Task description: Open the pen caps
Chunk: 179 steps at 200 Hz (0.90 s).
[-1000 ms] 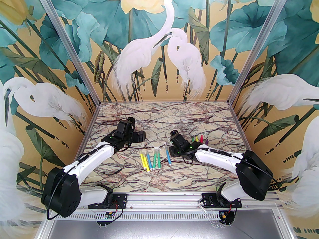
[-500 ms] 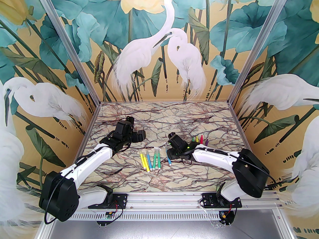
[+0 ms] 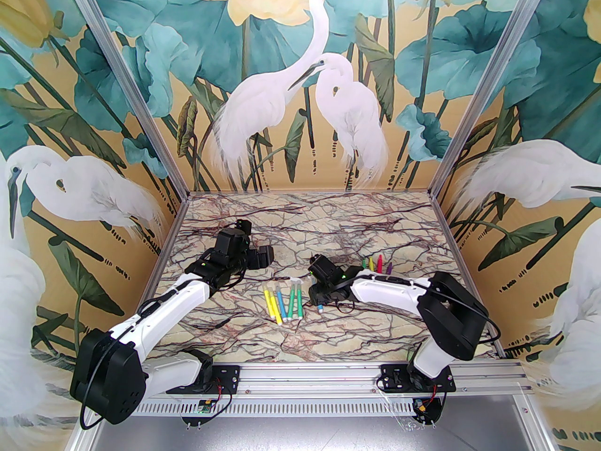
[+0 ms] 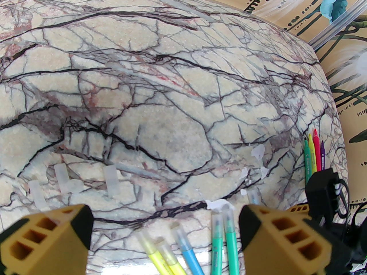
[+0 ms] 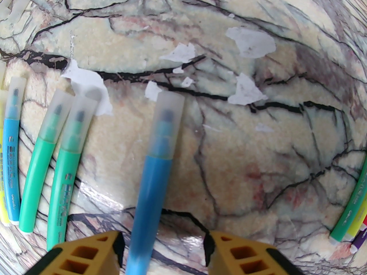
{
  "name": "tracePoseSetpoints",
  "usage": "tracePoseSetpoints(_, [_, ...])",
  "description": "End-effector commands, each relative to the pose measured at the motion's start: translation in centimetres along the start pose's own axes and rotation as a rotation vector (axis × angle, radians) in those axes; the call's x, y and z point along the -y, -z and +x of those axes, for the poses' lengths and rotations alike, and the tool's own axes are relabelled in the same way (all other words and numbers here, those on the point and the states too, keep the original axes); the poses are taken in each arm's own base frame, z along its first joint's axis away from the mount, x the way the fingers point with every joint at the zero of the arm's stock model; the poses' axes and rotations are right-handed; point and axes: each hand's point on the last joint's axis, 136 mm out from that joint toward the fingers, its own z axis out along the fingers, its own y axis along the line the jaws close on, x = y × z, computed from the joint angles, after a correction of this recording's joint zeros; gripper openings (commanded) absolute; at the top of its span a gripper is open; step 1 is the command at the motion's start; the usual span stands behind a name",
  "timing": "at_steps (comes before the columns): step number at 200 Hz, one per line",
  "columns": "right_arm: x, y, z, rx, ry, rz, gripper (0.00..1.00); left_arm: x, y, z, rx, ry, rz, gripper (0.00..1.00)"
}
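Right wrist: my right pincer [image 5: 162,241] is open, straddling the blue pen [image 5: 152,176], which lies on the tabletop [image 5: 272,159] with its cap [image 5: 168,119] on. My left pincer [image 4: 165,228] hangs wide open. If I close off-centre, that pen could roll away.

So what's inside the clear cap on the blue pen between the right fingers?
Through the frosted cap shows the dark tip and stepped collar of the blue pen; frosting blurs finer detail.

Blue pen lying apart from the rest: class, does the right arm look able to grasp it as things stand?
Probably yes. The right end effector straddles the blue pen, jaws open on either side, with nothing between them and it.
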Motion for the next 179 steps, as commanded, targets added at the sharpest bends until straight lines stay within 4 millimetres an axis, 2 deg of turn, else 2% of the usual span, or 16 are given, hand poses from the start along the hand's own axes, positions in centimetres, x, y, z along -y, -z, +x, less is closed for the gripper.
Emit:
tracePoseSetpoints(1, [-0.8, -0.2, 0.0, -0.023, -0.008, -0.014, 0.52, -0.4, 0.3, 0.0, 0.011, 0.004, -0.010, 0.89])
tracePoseSetpoints(76, [-0.8, -1.4, 0.6, -0.065, -0.006, 0.003, 0.48, -0.5, 0.5, 0.1, 0.008, -0.002, -0.015, 0.89])
tracePoseSetpoints(179, [0.1, -2.7, 1.0, -0.127, 0.012, 0.108, 0.30, -0.7, 0.9, -0.1, 0.023, -0.005, -0.028, 0.89])
